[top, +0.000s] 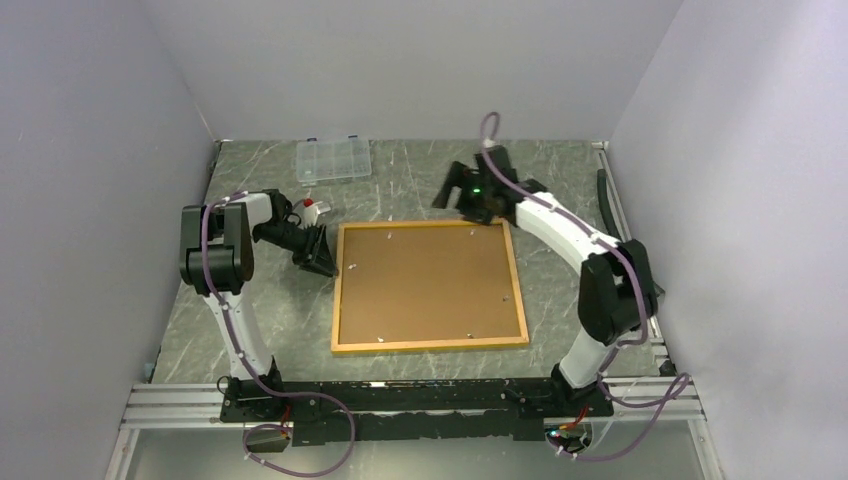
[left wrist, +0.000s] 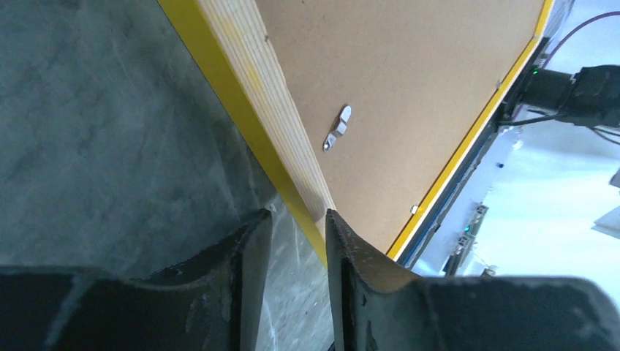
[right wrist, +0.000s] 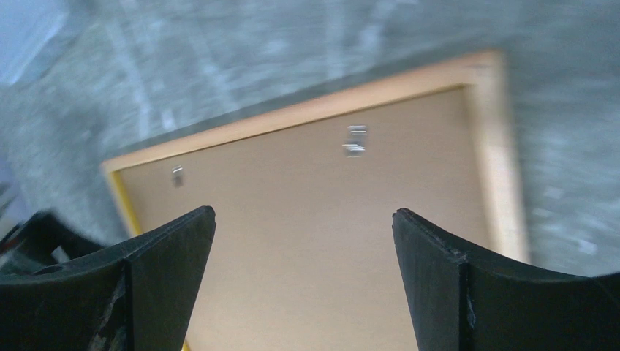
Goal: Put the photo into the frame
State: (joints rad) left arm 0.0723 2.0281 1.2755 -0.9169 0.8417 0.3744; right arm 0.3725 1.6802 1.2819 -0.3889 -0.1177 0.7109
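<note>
1. Grasping the frame looks like the step in hand. The left gripper stands at the 9 o'clock edge of the frame, its jaws part spread. The yellow rim sits in the gap, with a sliver of table showing beside it, so nothing is pinched.
2. To do it well, I would keep the rim between the fingers while closing. A finger that catches the rim would likely drag or skew the frame.
3. The right gripper hovers over the frame's 12 o'clock edge with its jaws spread wide and nothing between them. It should keep clear of the rim until the left has its grip.
4. The frame lies back up at the table's centre, filled by the brown backing board. The photo shows in no view, and whether it lies under the board cannot be told.
5. Only the top view shows the whole layout, including a clear plastic box at 11 o'clock, well apart from the frame.
6. Only the left wrist view shows the rim between the fingers; it also shows a small metal clip on the board.
7. The right wrist view shows two more clips along the far edge, though it is blurred.
</note>
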